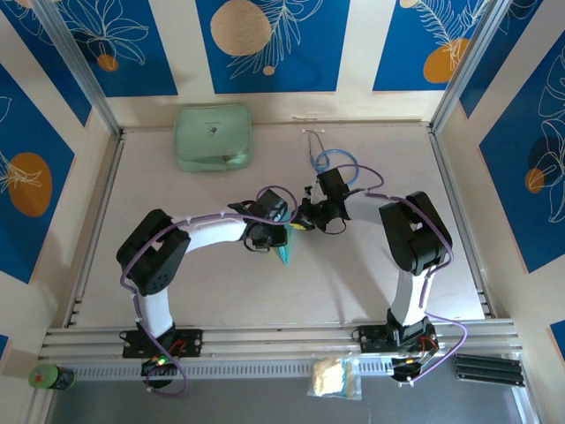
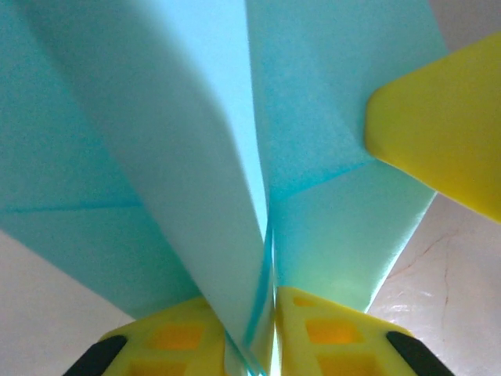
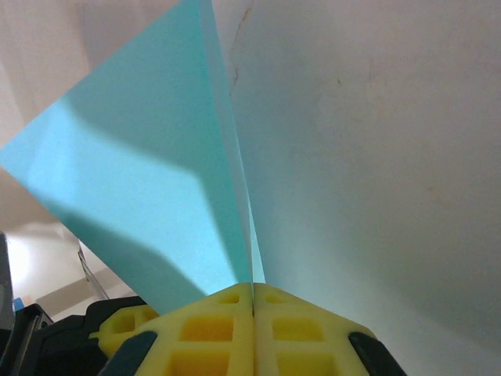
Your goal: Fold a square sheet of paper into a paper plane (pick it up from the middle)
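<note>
at the near left corner, off the tabletop (image 1: pixel 221 296), a green can (image 1: pixel 51 377) is standing beside the rail. further in, a mint-green case (image 1: pixel 212 137) is sitting at the far left of the tabletop, well apart from both arms.

the left arm (image 1: pixel 190 240) is reaching from its near-left base, elbow out to the left, with the forearm lying low towards the middle. the left jaws are pressing together on the folded light-blue paper (image 1: pixel 285 254), which is hanging between the two wrists at the centre, its pointed end dipping towards the near side. in the left wrist view the paper (image 2: pixel 329 117) is rising out of the narrow slit between the yellow pads (image 2: pixel 176 337) and fanning into two creased flaps, while a yellow fingertip (image 2: pixel 438 133) of the other arm is touching its right flap.

a small clear bag (image 1: pixel 334 377) is lying at the near edge, between the two bases. a blue-tubed stethoscope (image 1: pixel 334 162) is lying just beyond the right wrist, its loop nearly touching it.

the right arm (image 1: pixel 410 238) is standing up from its near-right base, elbow high, and bending left to the centre. the right jaws are sitting tight together with the paper (image 3: pixel 156 180) clamped in the seam and spreading upward.

dark strips (image 1: pixel 488 367) are lying at the near right corner.
</note>
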Action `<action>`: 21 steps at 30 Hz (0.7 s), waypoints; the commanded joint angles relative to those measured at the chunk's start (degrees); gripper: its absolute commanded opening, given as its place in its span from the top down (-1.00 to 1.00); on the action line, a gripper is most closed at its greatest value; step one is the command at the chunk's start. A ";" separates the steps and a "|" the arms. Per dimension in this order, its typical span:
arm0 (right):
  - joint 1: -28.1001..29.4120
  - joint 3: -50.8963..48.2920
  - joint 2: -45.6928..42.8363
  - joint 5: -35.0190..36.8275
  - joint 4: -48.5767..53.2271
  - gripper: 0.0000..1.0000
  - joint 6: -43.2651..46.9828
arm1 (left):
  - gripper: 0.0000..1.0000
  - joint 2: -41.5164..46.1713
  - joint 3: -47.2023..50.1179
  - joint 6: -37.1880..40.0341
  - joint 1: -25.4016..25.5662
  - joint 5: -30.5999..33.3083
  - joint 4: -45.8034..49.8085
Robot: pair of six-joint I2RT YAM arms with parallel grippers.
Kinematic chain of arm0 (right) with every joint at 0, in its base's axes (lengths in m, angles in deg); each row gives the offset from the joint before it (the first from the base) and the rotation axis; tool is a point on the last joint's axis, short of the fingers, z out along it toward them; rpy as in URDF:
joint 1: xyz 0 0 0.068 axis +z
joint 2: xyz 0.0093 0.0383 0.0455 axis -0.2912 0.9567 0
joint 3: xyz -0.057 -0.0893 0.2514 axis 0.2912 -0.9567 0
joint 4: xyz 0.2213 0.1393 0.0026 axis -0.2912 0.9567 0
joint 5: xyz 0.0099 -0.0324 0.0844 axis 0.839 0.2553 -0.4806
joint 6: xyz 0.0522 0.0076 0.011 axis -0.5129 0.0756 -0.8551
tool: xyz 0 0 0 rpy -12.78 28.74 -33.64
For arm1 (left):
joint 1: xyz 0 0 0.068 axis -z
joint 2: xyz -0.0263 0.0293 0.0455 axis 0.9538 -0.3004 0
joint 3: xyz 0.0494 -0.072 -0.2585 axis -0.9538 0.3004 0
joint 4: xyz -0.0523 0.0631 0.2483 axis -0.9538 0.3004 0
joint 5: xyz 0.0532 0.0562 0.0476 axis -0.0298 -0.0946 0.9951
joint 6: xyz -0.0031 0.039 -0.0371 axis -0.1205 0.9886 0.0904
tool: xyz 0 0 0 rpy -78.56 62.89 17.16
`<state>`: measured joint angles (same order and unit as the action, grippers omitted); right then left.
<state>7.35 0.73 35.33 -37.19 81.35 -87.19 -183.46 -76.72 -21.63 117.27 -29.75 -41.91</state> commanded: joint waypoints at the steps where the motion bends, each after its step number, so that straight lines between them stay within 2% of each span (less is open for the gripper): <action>1: 0.26 0.40 -2.01 0.17 0.93 0.64 0.56 | 0.70 1.16 -0.84 -0.44 0.11 0.71 0.62; 4: -0.01 -0.64 -4.77 3.97 1.67 0.31 1.10 | 0.84 1.83 -0.99 0.32 -0.43 1.45 1.89; 6: -0.42 -2.02 -7.31 8.08 1.91 0.11 1.61 | 0.86 2.63 -1.19 1.76 -1.09 2.49 3.51; 9: -1.71 -3.89 -11.17 13.35 2.44 -0.07 1.80 | 0.86 4.01 -2.45 5.52 -2.51 5.34 7.65; 15: -3.52 -6.47 -15.41 20.00 3.20 -0.19 1.71 | 0.84 2.36 -6.85 11.59 -5.78 10.13 14.62; 21: -3.43 -8.80 -17.56 20.70 0.64 -0.27 2.06 | 0.81 -3.94 -13.99 13.75 -7.49 10.89 18.26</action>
<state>3.70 -6.85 19.55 -18.02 82.64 -85.92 -184.38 -87.98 -10.64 110.23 -20.92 -28.10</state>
